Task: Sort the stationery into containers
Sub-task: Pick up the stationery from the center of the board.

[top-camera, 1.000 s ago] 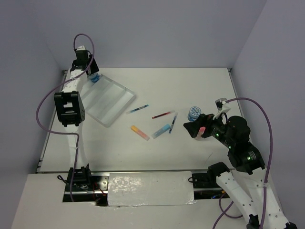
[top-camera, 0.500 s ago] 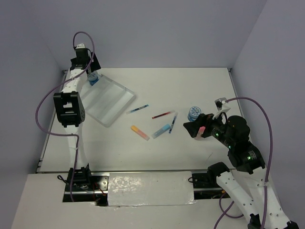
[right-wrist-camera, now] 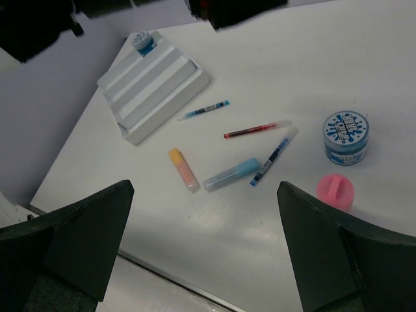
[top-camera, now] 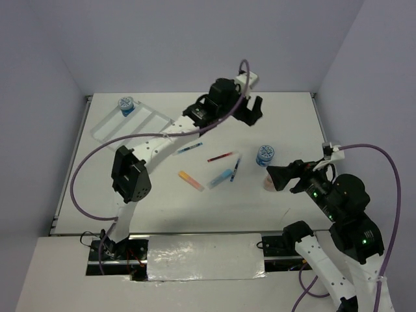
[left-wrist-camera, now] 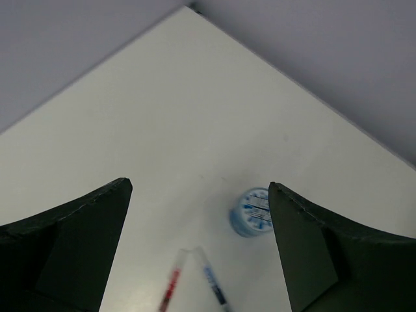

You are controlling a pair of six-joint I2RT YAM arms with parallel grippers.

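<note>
The white tray [top-camera: 140, 121] lies at the far left, with one blue-white jar [top-camera: 125, 105] in its far end. The second jar [top-camera: 264, 155] stands right of centre. A teal pen [top-camera: 187, 149], a red pen [top-camera: 222, 156] and a blue pen [top-camera: 235, 168] lie mid-table, with the orange-yellow marker [top-camera: 190, 180] and light-blue marker [top-camera: 221, 178] nearer. The pink-capped glue stick [top-camera: 270, 184] stands free beside my right gripper [top-camera: 281, 177], which is open and empty. My left gripper [top-camera: 250, 109] is open and empty, high over the far middle; its view shows the jar [left-wrist-camera: 252, 211] below.
The left arm stretches diagonally over the tray's near corner and the table's left half. The right wrist view shows the tray [right-wrist-camera: 156, 84], the glue stick [right-wrist-camera: 335, 192] and the table's front edge [right-wrist-camera: 162, 276]. Walls close in the far and side edges.
My left arm has swung from the tray at the far left to the far middle, leaving the jar in the tray. My right gripper has risen a little, still open.
</note>
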